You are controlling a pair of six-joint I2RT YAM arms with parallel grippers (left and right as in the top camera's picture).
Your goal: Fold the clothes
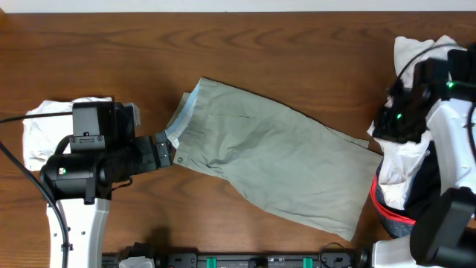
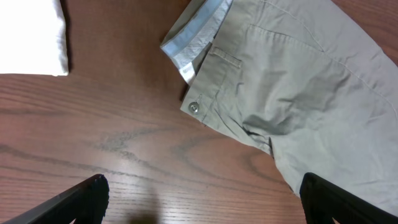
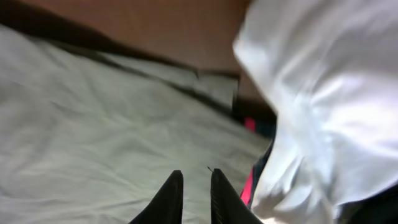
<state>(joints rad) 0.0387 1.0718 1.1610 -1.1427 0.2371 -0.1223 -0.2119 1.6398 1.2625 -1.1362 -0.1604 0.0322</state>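
Khaki shorts [image 1: 282, 160] flat mid-frame on wood table [image 1: 297, 45]; clothes pile [image 1: 405, 167] at right edge. Left gripper [image 2: 202, 185] fingers wide apart, right gripper [image 3: 196, 175] nearly together.

A robot test room, like a lab.
A left robot arm [image 1: 82, 160] and a right robot arm [image 1: 454, 126] stand at a brown wooden table [image 1: 297, 37], with a black cable [image 1: 15, 165] trailing off. Khaki shorts [image 1: 282, 156] lie in front of the left pincer [image 1: 172, 149]. A heap of clothes [image 1: 405, 167] sits beside the right pincer [image 3: 196, 186].

White-and-black arms [image 1: 82, 167], green LEDs [image 1: 401, 116], black cables [image 1: 16, 160], tapered black fingers [image 3: 168, 199].
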